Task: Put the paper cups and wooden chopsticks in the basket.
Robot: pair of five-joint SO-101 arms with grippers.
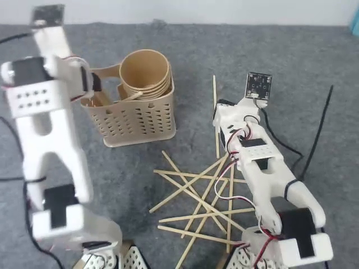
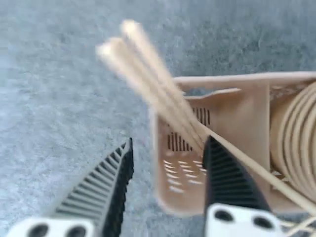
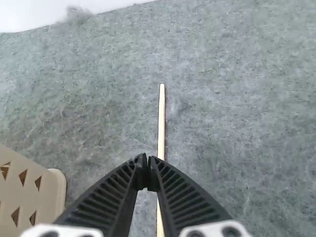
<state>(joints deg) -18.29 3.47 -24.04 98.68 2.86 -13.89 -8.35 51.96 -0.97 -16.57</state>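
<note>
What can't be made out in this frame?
High view: stacked cups in the basket, nested rims too close to count.
Left wrist view: chopsticks in the basket blurred, number unclear.
Right wrist view: part of the chopstick; the shut right pincer's fingers cover it.

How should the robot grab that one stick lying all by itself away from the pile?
Probably grip the lone chopstick on its bare far half, coming straight down from above with the jaws either side of its thin width. It lies flat and straight on the grey mat with nothing beside it there; its near end runs toward the pile.
</note>
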